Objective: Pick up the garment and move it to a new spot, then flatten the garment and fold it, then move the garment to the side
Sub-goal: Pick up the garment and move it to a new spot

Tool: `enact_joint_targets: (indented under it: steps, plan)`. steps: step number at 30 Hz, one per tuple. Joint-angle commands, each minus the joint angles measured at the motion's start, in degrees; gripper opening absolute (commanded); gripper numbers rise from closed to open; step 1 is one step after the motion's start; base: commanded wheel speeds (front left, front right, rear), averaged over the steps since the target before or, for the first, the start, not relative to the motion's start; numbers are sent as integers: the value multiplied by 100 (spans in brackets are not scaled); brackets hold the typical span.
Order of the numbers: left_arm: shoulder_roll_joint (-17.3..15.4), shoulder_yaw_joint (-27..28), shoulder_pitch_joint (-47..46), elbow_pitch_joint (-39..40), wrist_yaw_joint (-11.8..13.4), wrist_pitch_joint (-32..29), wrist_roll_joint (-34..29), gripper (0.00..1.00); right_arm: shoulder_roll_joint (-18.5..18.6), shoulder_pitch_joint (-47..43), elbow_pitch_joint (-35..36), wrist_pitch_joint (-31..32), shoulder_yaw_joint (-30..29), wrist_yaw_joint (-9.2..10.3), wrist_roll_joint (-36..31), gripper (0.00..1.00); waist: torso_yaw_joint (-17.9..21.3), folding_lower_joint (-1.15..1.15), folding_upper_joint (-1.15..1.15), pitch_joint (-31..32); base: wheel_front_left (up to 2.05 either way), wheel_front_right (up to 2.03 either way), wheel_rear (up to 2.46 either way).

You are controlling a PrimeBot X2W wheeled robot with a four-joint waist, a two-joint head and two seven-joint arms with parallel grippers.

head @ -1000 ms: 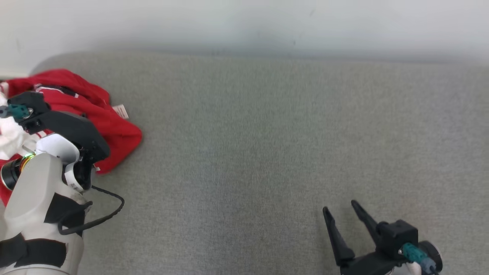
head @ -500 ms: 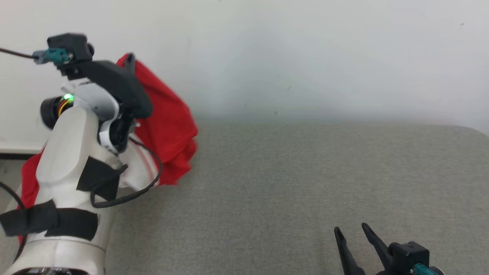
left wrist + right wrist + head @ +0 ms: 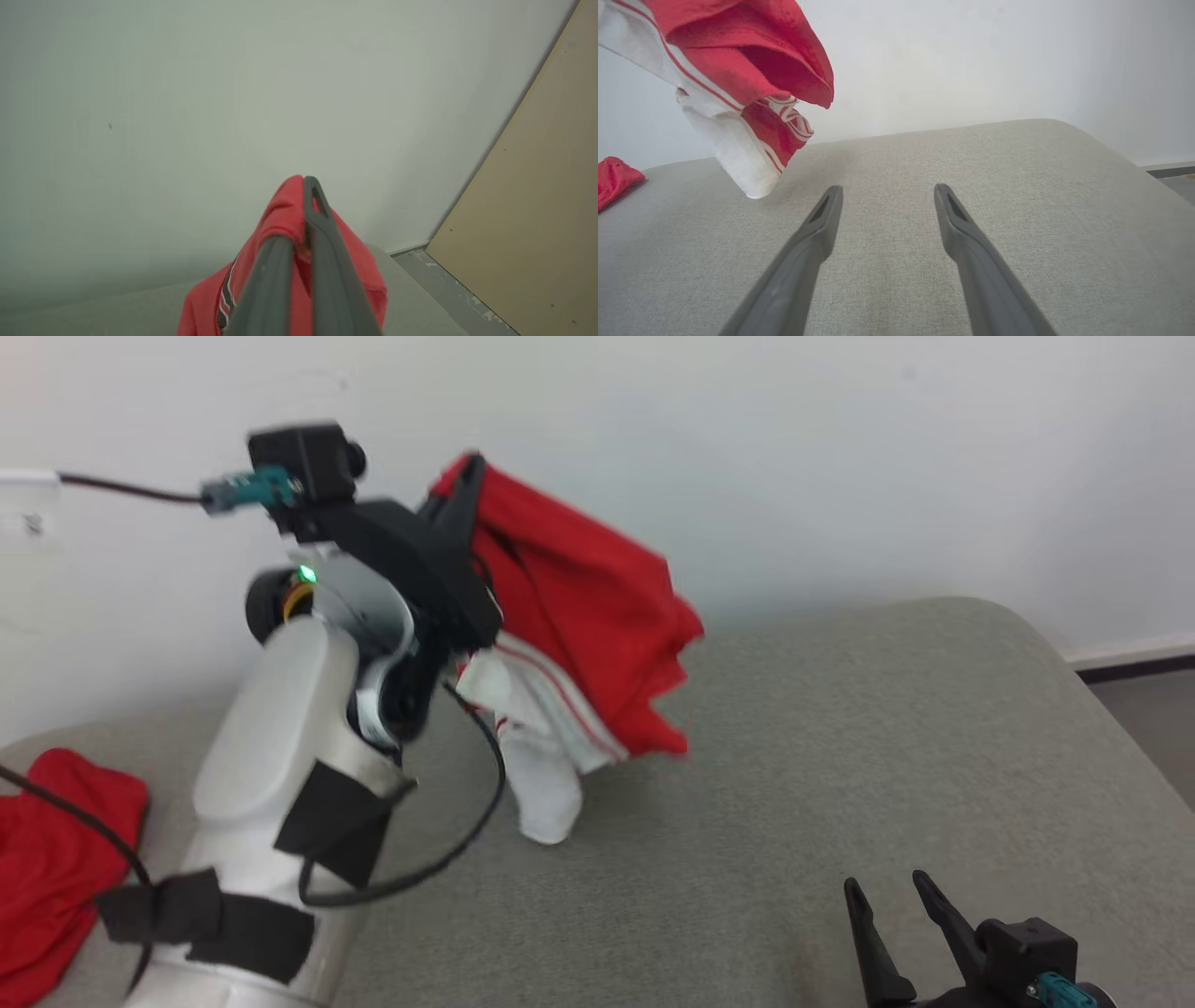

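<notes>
- Left claw [image 3: 464,476] is clamping shut on the top edge of the garment [image 3: 579,607], fingers pointing up in front of the wall [image 3: 840,448].
- Garment is hanging off the left claw, raised above the counter [image 3: 840,756], near the back edge and left of the middle.
- It is red, with a white panel and thin red stripes; the folds are bunching and hanging loose.
- The white end is hanging lowest, close to the counter surface; I can't tell if it's touching.
- Right claw [image 3: 885,887] is sitting low over the front edge towards the right corner, fingers spread apart, gripping nothing, well apart from the garment.
- In the right wrist view the garment is hanging up and to the left of the spread fingers [image 3: 822,224].
- A second red cloth [image 3: 56,840] is lying crumpled at the counter's left edge, apart from the hanging garment.
- The back right corner of the counter is rounded, with the floor [image 3: 1148,700] showing past it.
</notes>
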State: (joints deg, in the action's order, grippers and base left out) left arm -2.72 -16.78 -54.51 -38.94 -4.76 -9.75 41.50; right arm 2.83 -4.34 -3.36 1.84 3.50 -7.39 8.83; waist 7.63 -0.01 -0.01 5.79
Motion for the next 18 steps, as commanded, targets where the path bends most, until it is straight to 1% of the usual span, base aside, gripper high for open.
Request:
enact_joint_targets:
  steps: [1, 4, 7, 9, 10, 11, 18]
  plan:
    - [-32, -35, 207, 57, 62, 56, -6, 0, -1, -36, 18, 2, -15, -19, -50, 100, 298, 1, 1, -139, 0, 0, 0]
    - [-21, -191, 733, 213, 165, 53, 196, 0, 2, -63, 41, 9, -62, -19, -50, 100, 373, 1, 1, -187, 0, 0, 0]
    - [-31, -357, 1272, 356, 275, 104, 262, 0, -1, -83, 66, 25, -84, -19, -37, 100, 392, 1, 1, -217, 0, 0, 0]
    - [-23, -519, 1620, 386, 238, 120, 191, 0, 0, -89, 73, 38, -86, -19, -42, 100, 399, 1, 1, -220, 0, 0, 0]
    - [-31, -613, 1773, 387, 198, 164, 118, 33, 3, -81, 76, 44, -81, -19, -48, 100, 403, 1, 1, -221, 0, 0, 0]
    - [-52, -650, 1913, 379, 180, 242, 86, 100, 1, -61, 81, 49, -69, -19, -53, 100, 408, 1, 1, -220, 0, 0, 0]
    - [-156, -790, 2706, 327, 91, 817, -67, 100, 2, 1, 75, 58, -83, -19, -92, 100, 405, 1, 1, -138, 0, 0, 0]
